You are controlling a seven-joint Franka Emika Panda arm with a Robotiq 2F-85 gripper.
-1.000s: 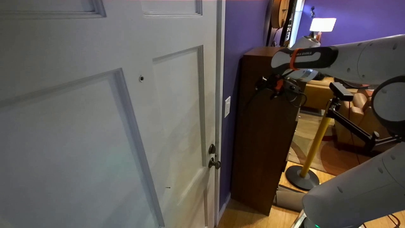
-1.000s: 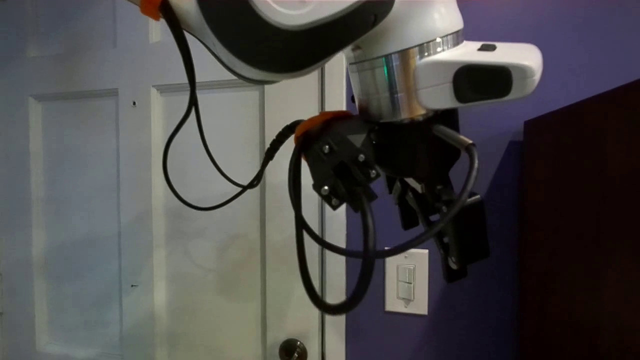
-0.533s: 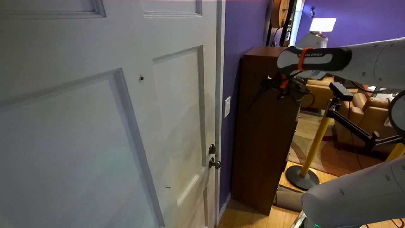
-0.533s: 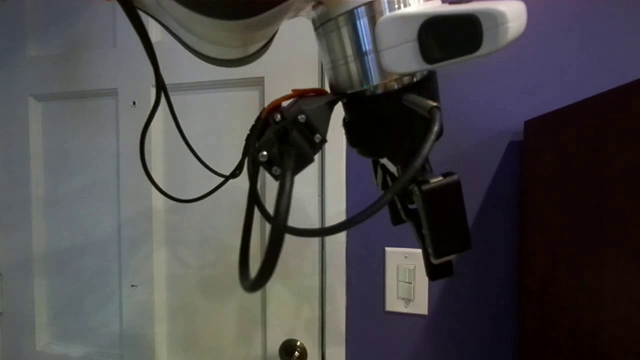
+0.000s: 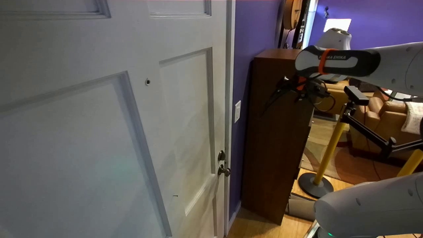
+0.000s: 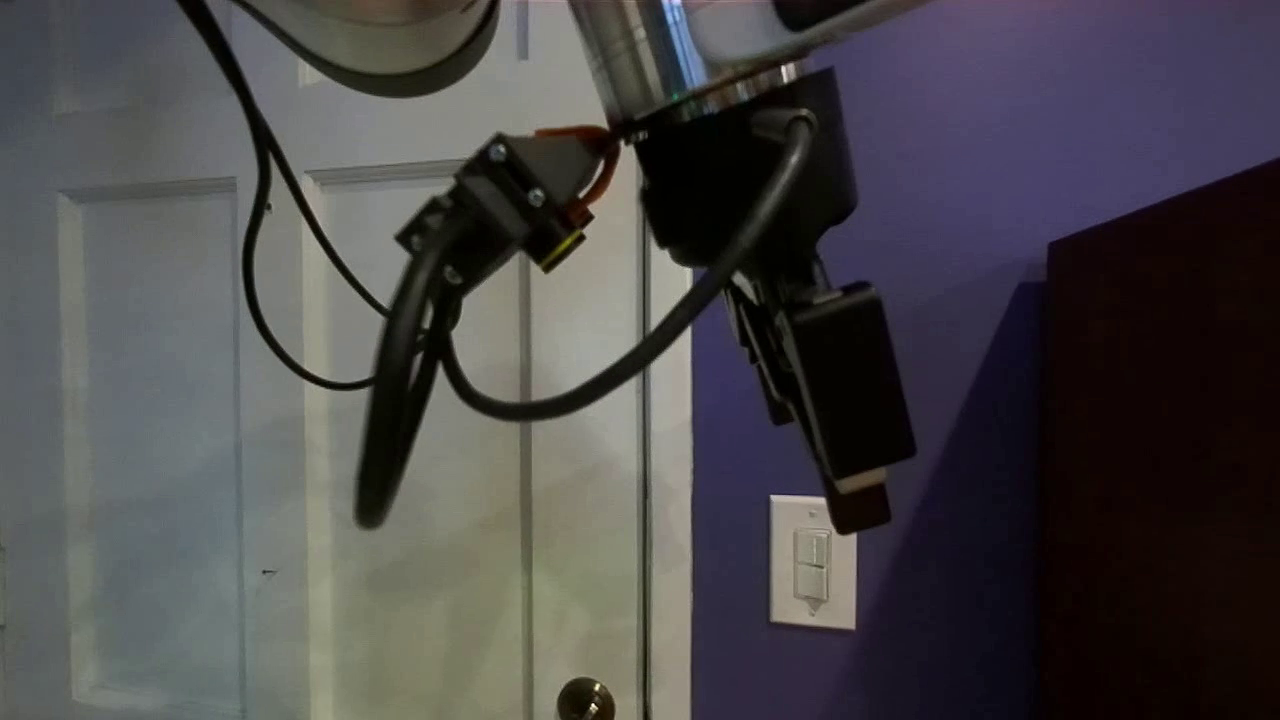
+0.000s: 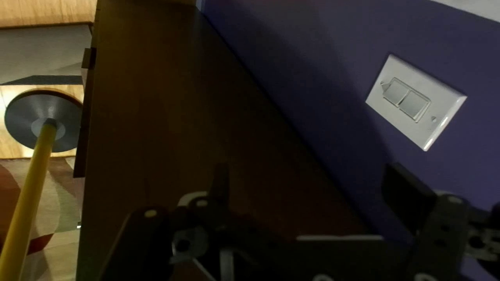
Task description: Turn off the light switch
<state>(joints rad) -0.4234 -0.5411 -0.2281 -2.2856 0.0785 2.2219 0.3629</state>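
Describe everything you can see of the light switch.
The light switch has a white, plastic-looking, upright rectangular plate, with two stacked paddles and a screw at top and bottom. It sits flat on the purple wall between the door and cabinet. The gripper stands clear of it. On or off cannot be told.

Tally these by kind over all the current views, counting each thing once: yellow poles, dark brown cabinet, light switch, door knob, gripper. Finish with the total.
Yellow poles: 2, one only partly in view
Dark brown cabinet: 1
Light switch: 1
Door knob: 1
Gripper: 1
Total: 6
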